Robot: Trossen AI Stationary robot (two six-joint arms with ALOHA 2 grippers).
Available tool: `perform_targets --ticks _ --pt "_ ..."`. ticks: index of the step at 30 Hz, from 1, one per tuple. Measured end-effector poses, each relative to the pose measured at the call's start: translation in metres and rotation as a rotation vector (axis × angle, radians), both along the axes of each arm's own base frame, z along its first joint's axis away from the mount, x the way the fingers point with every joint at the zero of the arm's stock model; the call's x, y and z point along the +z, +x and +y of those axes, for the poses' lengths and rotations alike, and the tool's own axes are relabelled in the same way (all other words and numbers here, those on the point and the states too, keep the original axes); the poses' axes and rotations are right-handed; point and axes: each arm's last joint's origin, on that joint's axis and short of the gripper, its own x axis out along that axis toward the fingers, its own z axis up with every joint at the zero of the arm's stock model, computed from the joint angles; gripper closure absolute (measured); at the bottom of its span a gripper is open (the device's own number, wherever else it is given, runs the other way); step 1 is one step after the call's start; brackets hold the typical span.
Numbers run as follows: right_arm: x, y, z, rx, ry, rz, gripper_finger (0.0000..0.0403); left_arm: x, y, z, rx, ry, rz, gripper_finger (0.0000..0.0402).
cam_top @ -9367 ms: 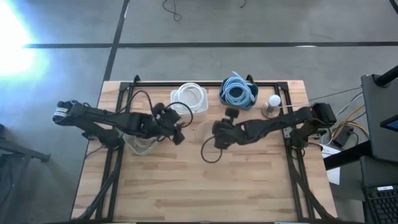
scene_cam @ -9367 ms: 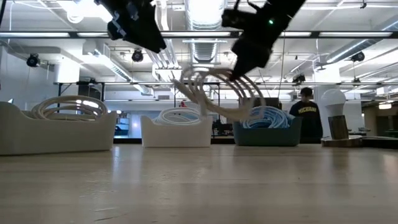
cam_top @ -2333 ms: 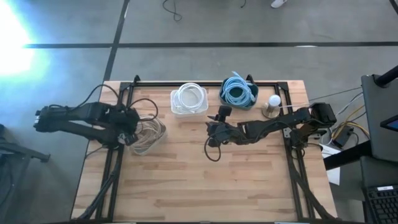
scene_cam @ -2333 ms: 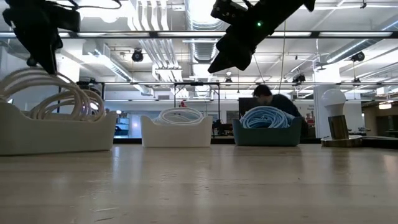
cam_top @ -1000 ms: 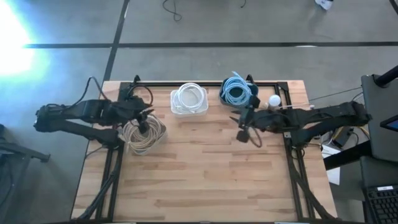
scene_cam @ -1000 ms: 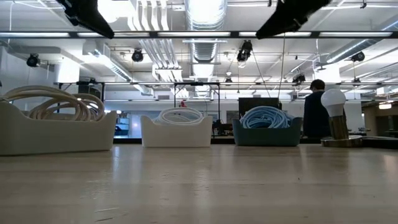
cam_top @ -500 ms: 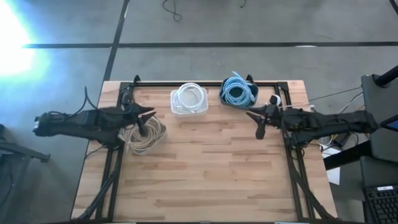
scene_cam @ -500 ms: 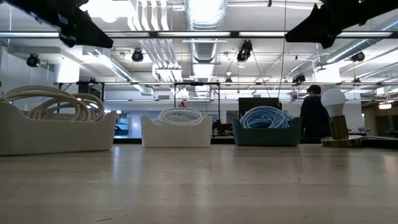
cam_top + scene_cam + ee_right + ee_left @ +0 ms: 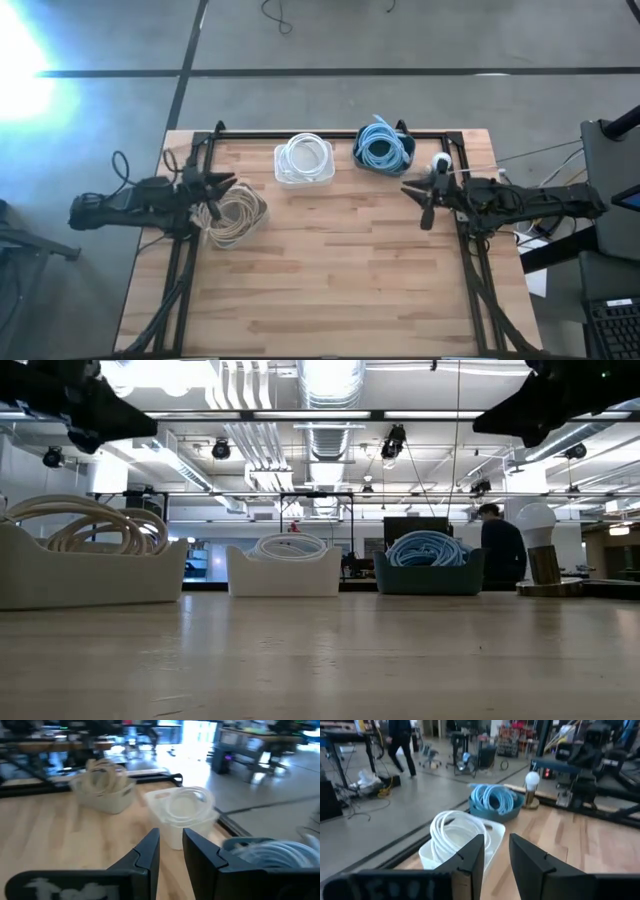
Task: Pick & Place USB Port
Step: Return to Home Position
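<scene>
On the left side of the table [image 9: 330,290], my left claw [image 9: 222,193] hangs raised over the left edge of the gray bin [image 9: 90,575], its fingers a little apart and holding nothing. My right claw [image 9: 415,204] hangs over the right side of the table, near the light bulb [image 9: 440,161] on its stand and just to the near right of the blue bin [image 9: 361,156]. Its fingers are also slightly spread and empty. From table height both arms show only as dark shapes high above the wood, well clear of everything on it. Brown cables [image 9: 238,214] lie coiled inside the gray bin, their loops rising above its rim. Farther along the far edge, the white bin [image 9: 304,178] holds a coiled white cable [image 9: 304,155]. To its right, the blue bin holds a heap of blue cable [image 9: 382,146] that stands higher than its walls. The three bins sit apart from one another, gray nearest the left edge, white in the middle, blue to the right, with the bulb beyond the blue one. Past my left claw's fingers I see the white bin close by and the blue bin and bulb behind it. Beyond the table's far edge a person [image 9: 500,552] in dark clothes stands in the room.
</scene>
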Motion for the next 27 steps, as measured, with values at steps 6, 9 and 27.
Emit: perform_targets --ticks 6,9,27 --pt "0.0 -0.001 0.002 0.084 -0.03 0.011 0.0321 -0.006 -0.01 0.0 -0.006 0.017 -0.057 0.0303" --pt "-0.001 -0.002 0.002 0.088 -0.047 0.012 0.0321 -0.012 -0.013 0.0 -0.01 0.019 -0.076 0.0302" --pt "-0.025 -0.029 0.0 0.083 -0.027 -0.13 0.0321 -0.033 -0.005 -0.002 -0.106 0.064 -0.101 0.0303"
